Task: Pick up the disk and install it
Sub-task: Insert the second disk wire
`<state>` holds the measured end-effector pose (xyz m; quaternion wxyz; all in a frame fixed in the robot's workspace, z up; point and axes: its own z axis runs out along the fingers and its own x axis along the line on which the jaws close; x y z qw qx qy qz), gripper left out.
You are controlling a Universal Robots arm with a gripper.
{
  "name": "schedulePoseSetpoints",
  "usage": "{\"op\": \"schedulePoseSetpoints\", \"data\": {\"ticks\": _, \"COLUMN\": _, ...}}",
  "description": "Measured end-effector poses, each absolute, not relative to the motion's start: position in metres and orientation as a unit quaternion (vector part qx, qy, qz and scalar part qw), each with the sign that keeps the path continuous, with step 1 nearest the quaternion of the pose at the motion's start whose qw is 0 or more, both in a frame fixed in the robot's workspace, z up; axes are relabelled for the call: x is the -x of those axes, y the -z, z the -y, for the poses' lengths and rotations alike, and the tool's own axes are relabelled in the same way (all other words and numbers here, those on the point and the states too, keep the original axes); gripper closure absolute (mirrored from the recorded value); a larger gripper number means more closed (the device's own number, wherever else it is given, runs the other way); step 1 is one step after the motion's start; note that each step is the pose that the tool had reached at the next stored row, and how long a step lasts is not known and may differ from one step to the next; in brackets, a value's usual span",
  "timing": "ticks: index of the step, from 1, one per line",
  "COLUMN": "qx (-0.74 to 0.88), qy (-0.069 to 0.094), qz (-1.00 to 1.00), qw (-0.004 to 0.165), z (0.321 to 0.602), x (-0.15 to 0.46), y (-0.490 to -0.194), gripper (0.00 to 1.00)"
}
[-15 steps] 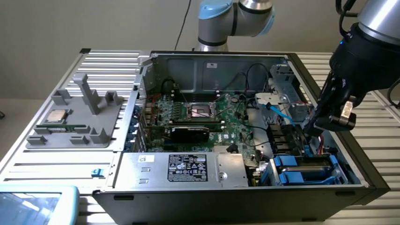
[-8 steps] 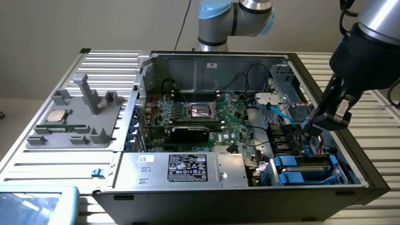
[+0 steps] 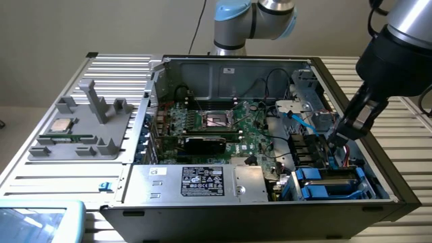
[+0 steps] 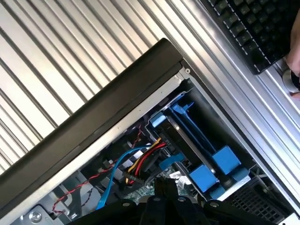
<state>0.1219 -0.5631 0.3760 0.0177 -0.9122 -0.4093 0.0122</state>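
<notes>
You have an open computer case point(image 3: 398, 195) lying on its side on a slatted metal table point(image 3: 68, 174), with the arm point(image 3: 253, 20) based behind it.

Gripper point(image 3: 335, 137): you see it reaching down into the case on the exterior view's right, just above the drive bays. Its fingers are pressed together and hold nothing. In the wrist view the dark fingertips point(image 4: 165, 187) sit over a bundle of red, yellow and blue cables point(image 4: 138, 164).

Disk point(image 3: 331, 177): you find it already seated in a bay at the front corner of the case on the exterior view's right, framed by blue rails point(image 3: 317, 191). In the wrist view the disk point(image 4: 187, 143) lies in its slot with blue tabs at its end, just beside the cables and against the case wall point(image 4: 93, 126).

Circuit board point(image 3: 223, 126): green, in the middle of the case, with a square chip socket point(image 3: 219, 119) and a black card point(image 3: 209, 144) below it.

Power supply box point(image 3: 196, 182): silver, with a black-and-white label, along the near edge of the case.

Grey holder point(image 3: 88, 129): you have it on the table at the exterior view's left, close beside the case, with a small square chip point(image 3: 62, 125) resting on it.

Blue clip point(image 3: 104, 186): on the table near the case's front corner.

Keyboard point(image 4: 255, 28): black, on the table beyond the case in the wrist view.
</notes>
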Motion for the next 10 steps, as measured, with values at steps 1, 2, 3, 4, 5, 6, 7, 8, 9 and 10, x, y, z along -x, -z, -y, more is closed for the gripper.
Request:
{"op": "schedulePoseSetpoints", "data": {"ticks": 1, "qx": 0.915, "qy": -0.012, "qz": 0.402, "qw": 0.018, "z": 0.5631, "x": -0.1219, "y": -0.376, "gripper": 0.89}}
{"op": "schedulePoseSetpoints", "data": {"ticks": 2, "qx": 0.918, "qy": -0.012, "qz": 0.395, "qw": 0.018, "z": 0.5631, "x": -0.1219, "y": -0.376, "gripper": 0.89}}
{"op": "schedulePoseSetpoints", "data": {"ticks": 3, "qx": 0.922, "qy": -0.012, "qz": 0.388, "qw": 0.018, "z": 0.5631, "x": -0.1219, "y": -0.376, "gripper": 0.89}}
{"op": "schedulePoseSetpoints", "data": {"ticks": 4, "qx": 0.925, "qy": -0.012, "qz": 0.38, "qw": 0.018, "z": 0.5631, "x": -0.1219, "y": -0.376, "gripper": 0.89}}
{"op": "schedulePoseSetpoints", "data": {"ticks": 5, "qx": 0.928, "qy": -0.011, "qz": 0.372, "qw": 0.018, "z": 0.5631, "x": -0.1219, "y": -0.376, "gripper": 0.89}}
{"op": "schedulePoseSetpoints", "data": {"ticks": 6, "qx": 0.931, "qy": -0.011, "qz": 0.365, "qw": 0.018, "z": 0.5631, "x": -0.1219, "y": -0.376, "gripper": 0.89}}
{"op": "schedulePoseSetpoints", "data": {"ticks": 7, "qx": 0.933, "qy": -0.011, "qz": 0.358, "qw": 0.018, "z": 0.5631, "x": -0.1219, "y": -0.376, "gripper": 0.89}}
{"op": "schedulePoseSetpoints", "data": {"ticks": 8, "qx": 0.936, "qy": -0.011, "qz": 0.35, "qw": 0.018, "z": 0.5631, "x": -0.1219, "y": -0.376, "gripper": 0.89}}
{"op": "schedulePoseSetpoints", "data": {"ticks": 9, "qx": 0.939, "qy": -0.011, "qz": 0.343, "qw": 0.019, "z": 0.5631, "x": -0.1219, "y": -0.376, "gripper": 0.89}}
{"op": "schedulePoseSetpoints", "data": {"ticks": 10, "qx": 0.942, "qy": -0.011, "qz": 0.335, "qw": 0.019, "z": 0.5631, "x": -0.1219, "y": -0.376, "gripper": 0.89}}
